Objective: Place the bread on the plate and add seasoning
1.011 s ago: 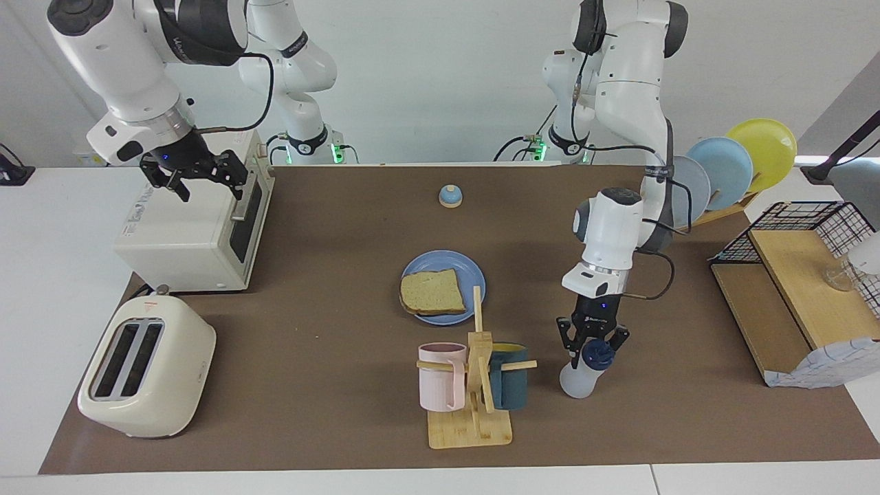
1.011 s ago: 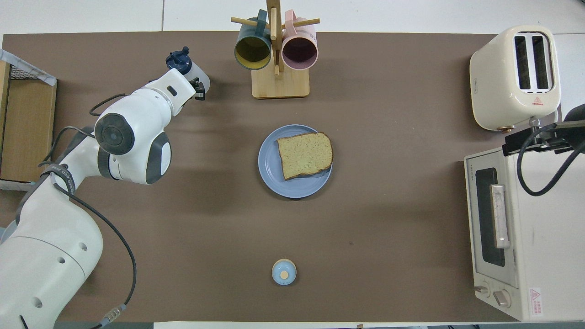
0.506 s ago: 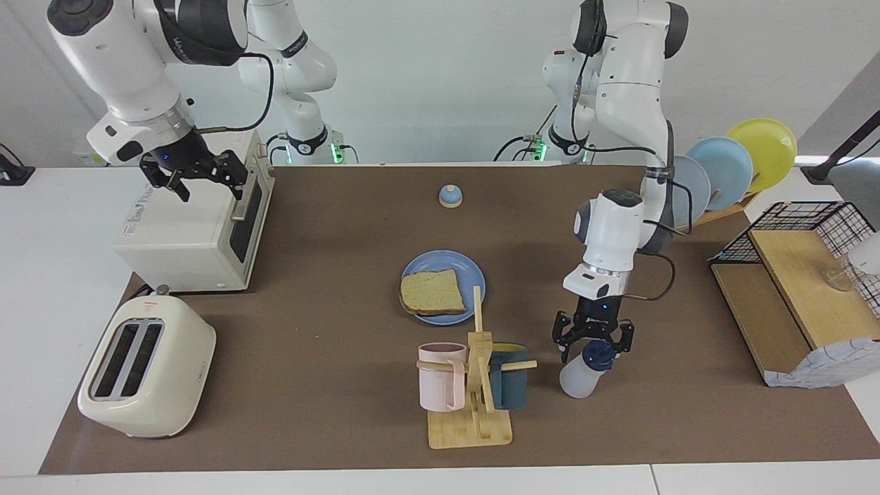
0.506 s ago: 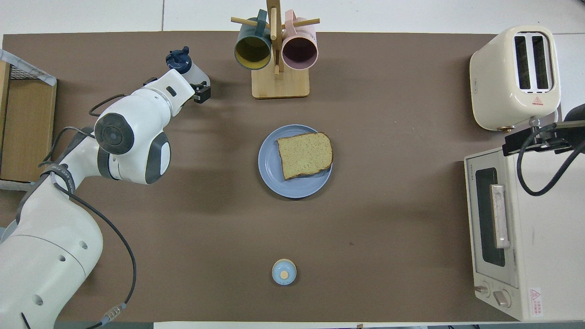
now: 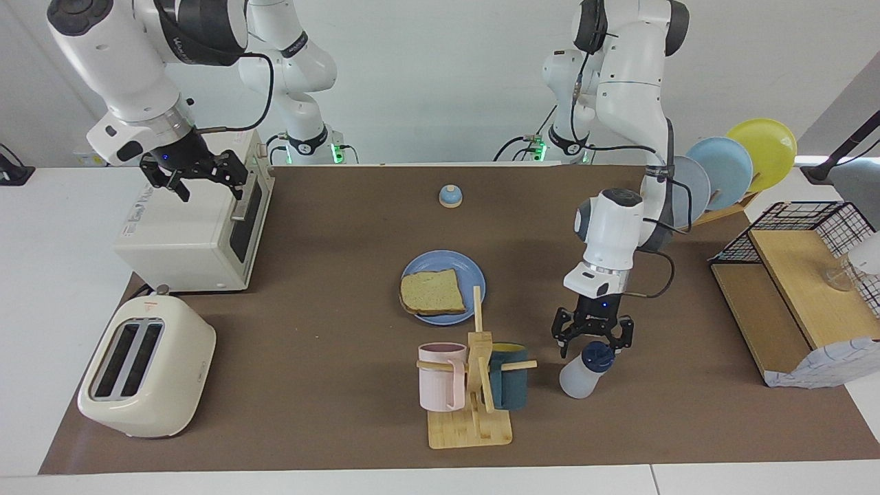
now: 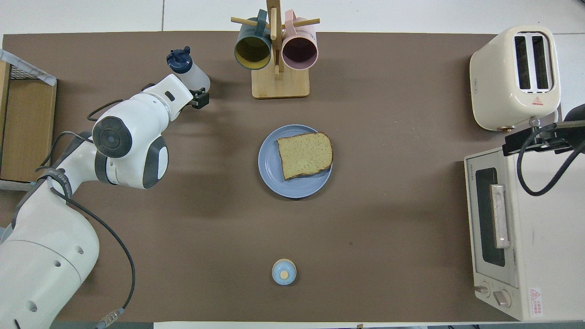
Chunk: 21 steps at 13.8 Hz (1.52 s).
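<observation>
Watching my left gripper (image 5: pixel 593 342) hang spread wide and empty just beside the seasoning (image 5: pixel 583 372); bread (image 5: pixel 432 291) sits on plate (image 5: pixel 474 275), toward my right gripper (image 5: pixel 206 180), open over the oven (image 5: pixel 185 234).

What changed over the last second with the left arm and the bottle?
The left gripper let go of the seasoning bottle: its fingers opened and it moved slightly sideways, now hovering just beside the bottle. The bottle stands on the table beside the mug rack, not visibly moved. The bread on the blue plate, the bell and the right gripper, open over the toaster oven, stayed as they were.
</observation>
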Each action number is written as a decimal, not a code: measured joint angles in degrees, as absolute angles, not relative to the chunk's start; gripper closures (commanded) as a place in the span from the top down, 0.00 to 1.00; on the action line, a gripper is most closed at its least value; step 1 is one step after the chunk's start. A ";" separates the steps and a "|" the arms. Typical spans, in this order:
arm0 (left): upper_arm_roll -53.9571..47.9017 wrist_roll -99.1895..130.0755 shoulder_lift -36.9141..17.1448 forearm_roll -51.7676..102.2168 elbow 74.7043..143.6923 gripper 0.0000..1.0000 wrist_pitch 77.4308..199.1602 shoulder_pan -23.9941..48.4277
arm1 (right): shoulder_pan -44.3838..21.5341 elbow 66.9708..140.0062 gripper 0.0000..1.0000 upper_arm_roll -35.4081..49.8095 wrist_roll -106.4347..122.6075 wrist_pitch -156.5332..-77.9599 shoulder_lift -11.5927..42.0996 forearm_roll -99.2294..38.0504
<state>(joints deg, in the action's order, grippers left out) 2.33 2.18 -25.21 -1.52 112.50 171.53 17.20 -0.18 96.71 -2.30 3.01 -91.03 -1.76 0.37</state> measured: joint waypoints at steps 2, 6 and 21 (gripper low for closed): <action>2.30 -0.34 -19.94 -1.53 113.32 1.00 160.23 16.94 | -0.18 96.71 1.00 -2.30 3.01 -91.03 -1.76 0.37; 1.73 -1.08 -7.86 -1.52 113.45 1.00 137.39 19.11 | -0.18 96.71 1.00 -2.30 3.01 -91.03 -1.76 0.37; 2.94 -7.31 3.25 -1.59 86.78 1.00 84.14 11.12 | -0.18 96.71 1.00 -2.30 3.01 -91.03 -1.76 0.37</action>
